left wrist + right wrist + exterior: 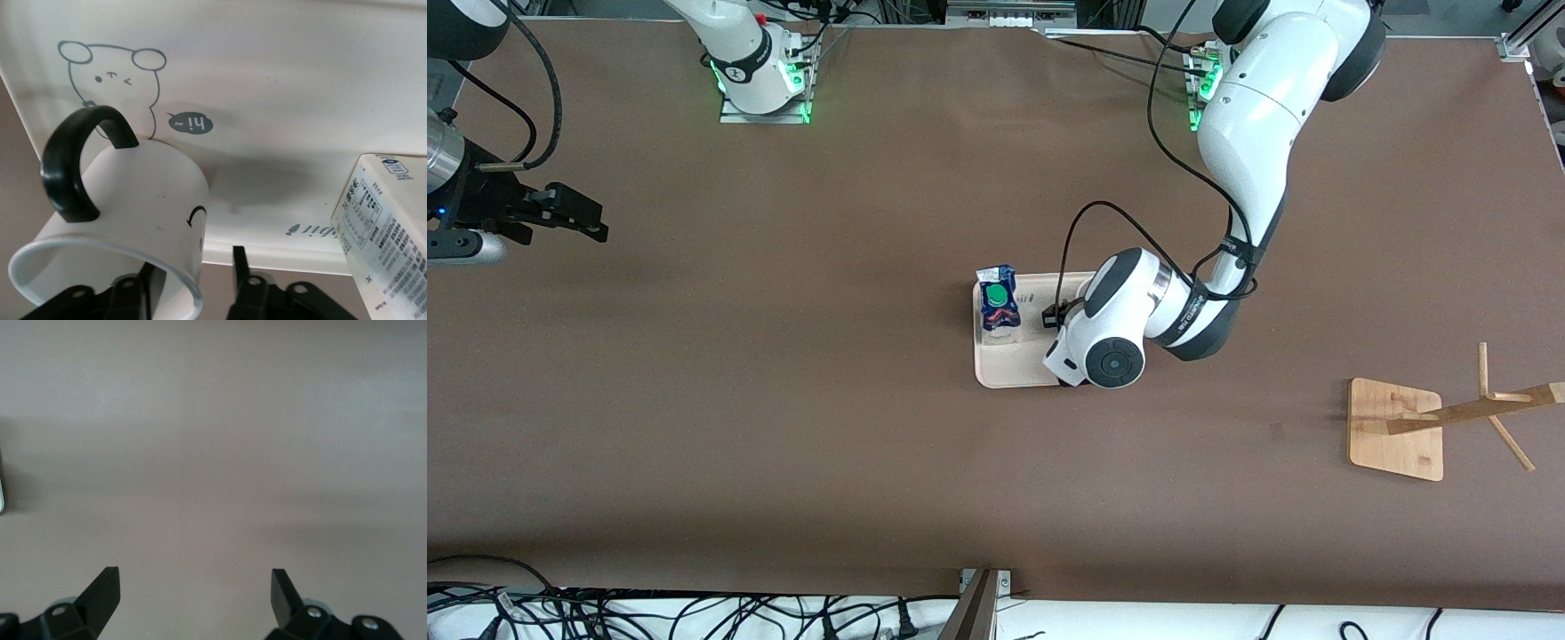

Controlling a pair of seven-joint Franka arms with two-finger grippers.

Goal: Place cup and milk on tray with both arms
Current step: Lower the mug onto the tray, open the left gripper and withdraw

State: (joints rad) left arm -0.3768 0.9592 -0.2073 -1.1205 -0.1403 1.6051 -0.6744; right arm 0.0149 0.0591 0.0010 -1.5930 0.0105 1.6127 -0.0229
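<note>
Two task items share the tray (pixel 1005 373): the milk (pixel 999 307) stands at its eleven o'clock corner, while the left gripper (pixel 193 283), fingers opening around the rim, releases the cup (pixel 127 220) upright on it. Right gripper (pixel 193 593) waits wide open, empty, above bare table (pixel 783 400). Wooden rack (pixel 1400 427) stands well apart at four o'clock.

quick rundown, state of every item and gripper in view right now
cup: upright on the tray, rim being released by the left gripper
milk: standing on the tray, cap on
tray: flat on the table
left gripper: opening, letting go of the cup
right gripper: open, holding nothing, waiting
</note>
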